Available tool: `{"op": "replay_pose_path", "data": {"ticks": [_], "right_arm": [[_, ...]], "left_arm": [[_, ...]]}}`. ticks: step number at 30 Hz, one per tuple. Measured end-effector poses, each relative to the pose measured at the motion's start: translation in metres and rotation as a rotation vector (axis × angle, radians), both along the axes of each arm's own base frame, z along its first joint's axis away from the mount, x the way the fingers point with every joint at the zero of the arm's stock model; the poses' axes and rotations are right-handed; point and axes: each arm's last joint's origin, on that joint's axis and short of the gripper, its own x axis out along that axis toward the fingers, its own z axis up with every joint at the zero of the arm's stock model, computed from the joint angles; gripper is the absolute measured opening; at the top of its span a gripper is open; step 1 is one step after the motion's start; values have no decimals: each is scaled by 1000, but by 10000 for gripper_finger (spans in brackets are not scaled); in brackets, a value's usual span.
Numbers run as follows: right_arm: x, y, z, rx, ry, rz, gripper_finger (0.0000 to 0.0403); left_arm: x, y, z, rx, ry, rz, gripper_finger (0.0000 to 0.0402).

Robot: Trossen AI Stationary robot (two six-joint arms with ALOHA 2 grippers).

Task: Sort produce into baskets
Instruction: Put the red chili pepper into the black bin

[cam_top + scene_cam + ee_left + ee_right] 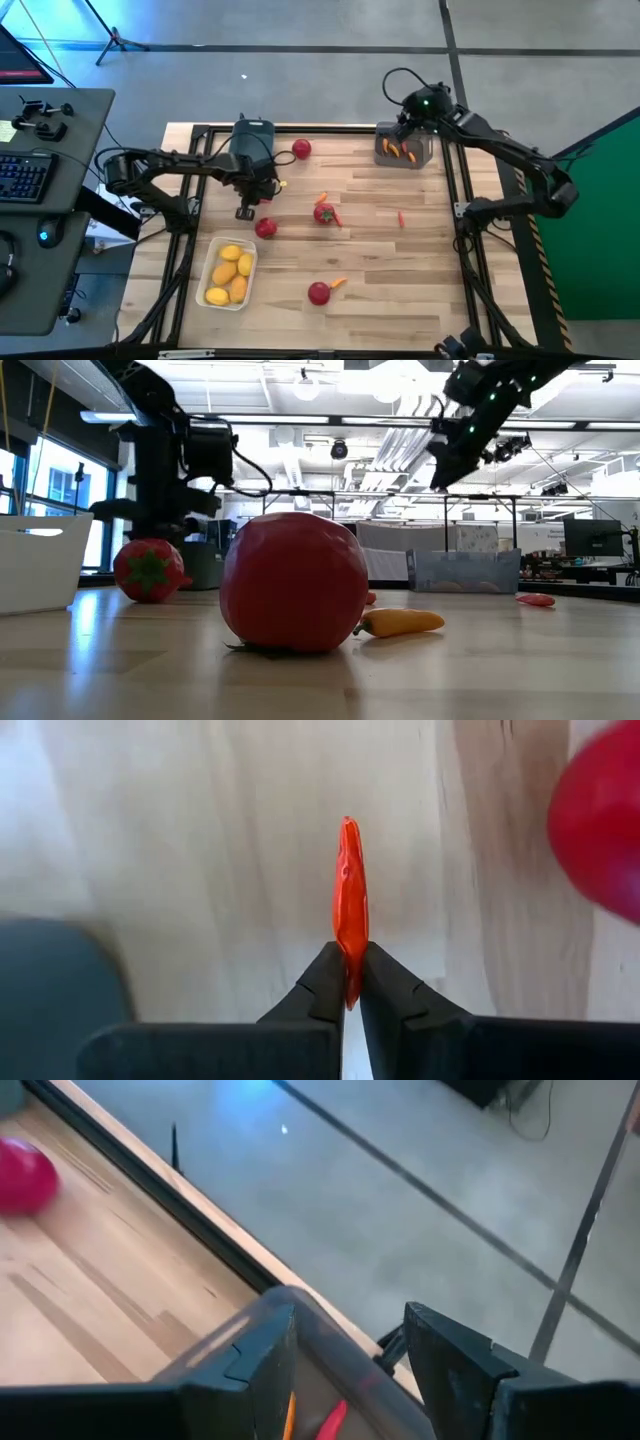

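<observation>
Nearest, low view: big red tomato [292, 582] on worktop [480, 670].

Left pincer [350, 982] clamped on 1 end of thin orange-red pepper [350, 910]; the rest juts past its tips. Looks light, slightly flexible; end grip may pivot, mid-body safer.

Right pincer [345, 1345] part-open, high above smoky bin [240, 1342].

Bright, even light falls from ceiling lamps [305, 388]. The pale wooden desk [380, 250] shows soft shadows. A blue glare marks the grey floor [60, 45]. The left wrist view's round red tomato [600, 830] blurs.
</observation>
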Motion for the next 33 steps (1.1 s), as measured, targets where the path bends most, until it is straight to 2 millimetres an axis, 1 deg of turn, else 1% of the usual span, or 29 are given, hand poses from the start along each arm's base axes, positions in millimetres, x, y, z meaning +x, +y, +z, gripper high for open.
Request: {"op": "replay_pose_path", "data": {"ticks": [3, 6, 11, 15, 17, 19, 24, 27, 30, 33], "right_arm": [[-2, 8, 8, -18, -26, 24, 177], [0, 15, 11, -10, -54, 66, 177], [10, 24, 13, 49, -143, 226, 177], [22, 33, 19, 58, -235, 379, 177], [30, 38, 20, 28, -278, 433, 177], [37, 43, 12, -9, -325, 471, 177], [48, 57, -22, -74, -471, 525, 177], [48, 66, -41, -101, -559, 551, 177], [46, 74, -52, -128, -631, 565, 177], [45, 79, -61, -106, -641, 540, 177]], "left_arm": [[5, 5, 8, 7, -25, 12, 3], [8, 10, 16, -5, -64, 46, 1], [16, 20, 26, -167, -295, 119, 1], [27, 32, 33, -198, -476, 170, 1], [33, 37, 39, -205, -582, 175, 1], [38, 41, 44, -235, -680, 180, 1], [49, 51, 54, -268, -866, 174, 0], [58, 55, 57, -282, -956, 169, 0], [68, 60, 56, -300, -1048, 194, 0], [79, 66, 51, -333, -1133, 244, 0]]}}
